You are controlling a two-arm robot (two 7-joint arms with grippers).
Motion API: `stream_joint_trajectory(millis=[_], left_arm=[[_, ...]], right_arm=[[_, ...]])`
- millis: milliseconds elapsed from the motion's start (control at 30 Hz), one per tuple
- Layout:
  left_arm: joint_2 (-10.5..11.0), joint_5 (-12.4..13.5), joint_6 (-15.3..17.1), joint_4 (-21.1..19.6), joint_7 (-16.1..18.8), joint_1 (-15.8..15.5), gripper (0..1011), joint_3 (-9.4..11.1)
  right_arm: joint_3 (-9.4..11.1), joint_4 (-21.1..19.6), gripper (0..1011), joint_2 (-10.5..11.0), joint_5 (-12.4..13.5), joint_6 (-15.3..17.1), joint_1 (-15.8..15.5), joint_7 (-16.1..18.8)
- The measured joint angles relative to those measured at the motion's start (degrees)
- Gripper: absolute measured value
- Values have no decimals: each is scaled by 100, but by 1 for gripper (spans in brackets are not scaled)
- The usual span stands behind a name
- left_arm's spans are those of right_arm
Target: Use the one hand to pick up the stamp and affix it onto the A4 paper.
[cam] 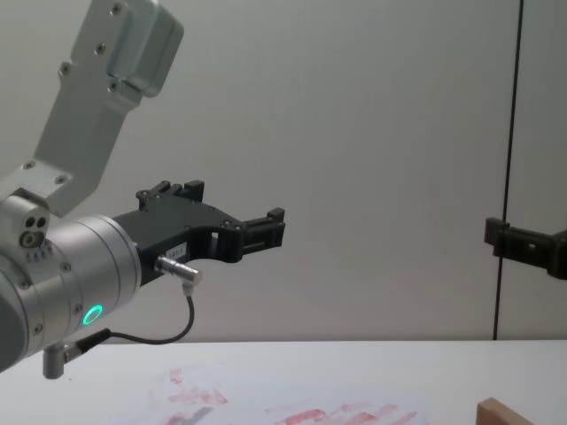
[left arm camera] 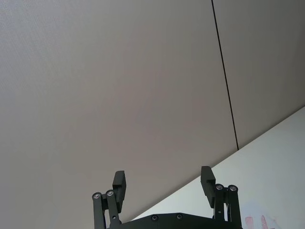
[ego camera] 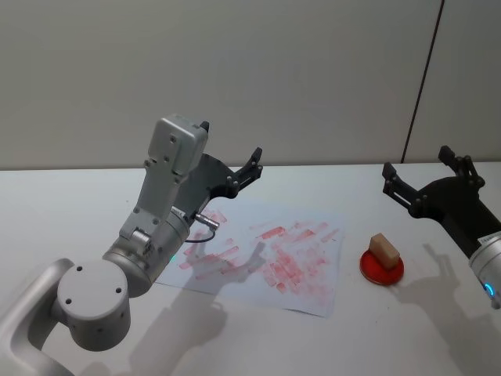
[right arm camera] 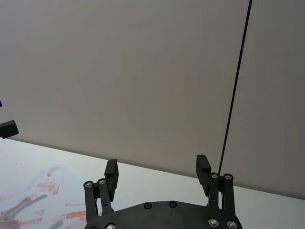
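The stamp (ego camera: 383, 249) is a small tan wooden block resting on a red round pad (ego camera: 381, 269), just right of the A4 paper (ego camera: 266, 254). The white sheet carries smudgy red prints and lies flat on the table. My right gripper (ego camera: 416, 160) hangs open in the air behind and to the right of the stamp, holding nothing. My left gripper (ego camera: 231, 141) is raised over the paper's far left part, also open and empty. The chest view catches the stamp's corner (cam: 509, 414), the paper (cam: 292, 409), the left gripper (cam: 235, 208) and the right gripper (cam: 523, 243).
The white table (ego camera: 258, 345) runs back to a plain grey wall (ego camera: 297, 70) with a dark vertical seam at the right. The left arm's grey link (ego camera: 168, 172) and silver wrist rise over the table's front left.
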Motion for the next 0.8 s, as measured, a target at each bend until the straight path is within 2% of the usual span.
stream_joint_trajectory(millis=[800], left_arm=[[0,0,0,0,0,0,1001,0]], right_arm=[[0,1,1001,0,-4,1,0,1]])
